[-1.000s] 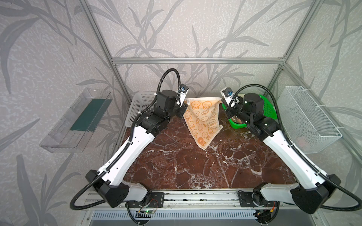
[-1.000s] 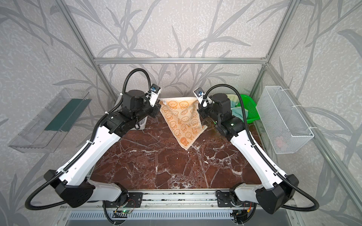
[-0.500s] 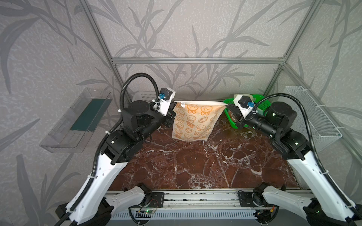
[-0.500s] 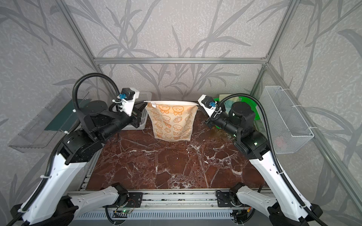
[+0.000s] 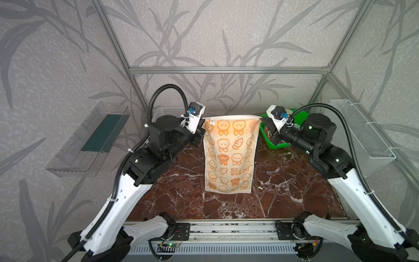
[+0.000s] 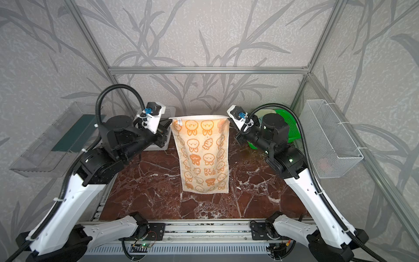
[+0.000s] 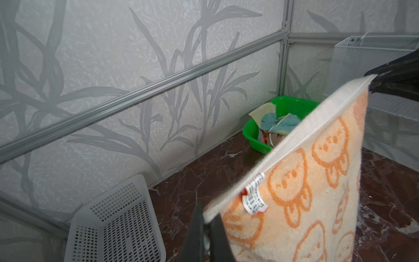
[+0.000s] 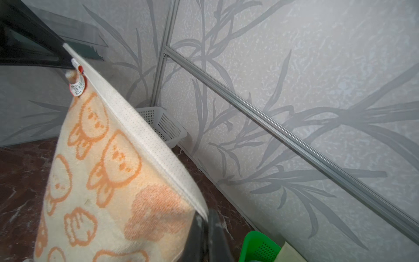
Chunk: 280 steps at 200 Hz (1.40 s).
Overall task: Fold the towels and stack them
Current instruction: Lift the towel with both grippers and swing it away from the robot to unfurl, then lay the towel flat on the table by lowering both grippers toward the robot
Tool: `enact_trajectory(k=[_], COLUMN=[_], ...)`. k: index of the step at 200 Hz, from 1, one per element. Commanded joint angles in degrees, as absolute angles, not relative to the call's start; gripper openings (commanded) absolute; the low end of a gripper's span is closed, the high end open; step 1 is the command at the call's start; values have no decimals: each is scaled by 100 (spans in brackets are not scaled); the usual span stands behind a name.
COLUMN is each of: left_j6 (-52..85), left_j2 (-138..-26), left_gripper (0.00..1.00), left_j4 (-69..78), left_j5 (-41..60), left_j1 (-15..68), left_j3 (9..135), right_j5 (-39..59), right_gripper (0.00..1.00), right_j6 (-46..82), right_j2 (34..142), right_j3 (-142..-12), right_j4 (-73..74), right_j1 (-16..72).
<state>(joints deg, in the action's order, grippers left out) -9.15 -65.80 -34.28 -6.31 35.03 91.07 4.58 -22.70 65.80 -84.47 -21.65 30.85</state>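
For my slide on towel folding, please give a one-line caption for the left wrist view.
The left claw pinches a corner of the orange bunny-print terry towel; green plastic basket behind.

Both arms are raised and bent at the elbow, with the forearms angled inward toward the middle. The left gripper [image 5: 202,121] and the right gripper [image 5: 261,118] are positioned at equal height, well apart and facing each other. Each pair of jaws is clamped on one upper corner of the orange towel [image 5: 229,156].
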Motion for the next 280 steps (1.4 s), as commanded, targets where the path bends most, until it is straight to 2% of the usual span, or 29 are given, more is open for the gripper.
enact_trajectory(k=[1,40,85,123,158,213,280], left_j6=[-1049,-991,-899,-1002,-879,-721,-659], left_j2=[-7057,-8051,-9365,-10651,-11355,-11882,-11381], left_gripper=[0,0,0,0,0,0,0], left_j4=[-3389,-3219,-2696,-2964,-3226,-3616,-3928], left_j5=[-1706,-2027,-1486,-1405,-1360,-1336,-1403], left_j1=[3330,2894,2087,1978,1978,1991,2212], left_j3=[9311,9305,9539,10207,10531,10966,10374], right_j5=[-492,-307,11,84,272,464,596], right_gripper=[0,0,0,0,0,0,0], right_j6=[-2485,-2446,-2234,-2168,-1938,-1875,-2017], right_j2=[6932,7698,8730,9502,10128,10461,9993], right_j3=[-8648,-8432,-8388,-8386,-8354,-8137,-7225], right_j4=[-2017,-1596,-850,-507,-498,-513,-459], right_j1=[2864,2518,2198,2081,1917,1852,1837])
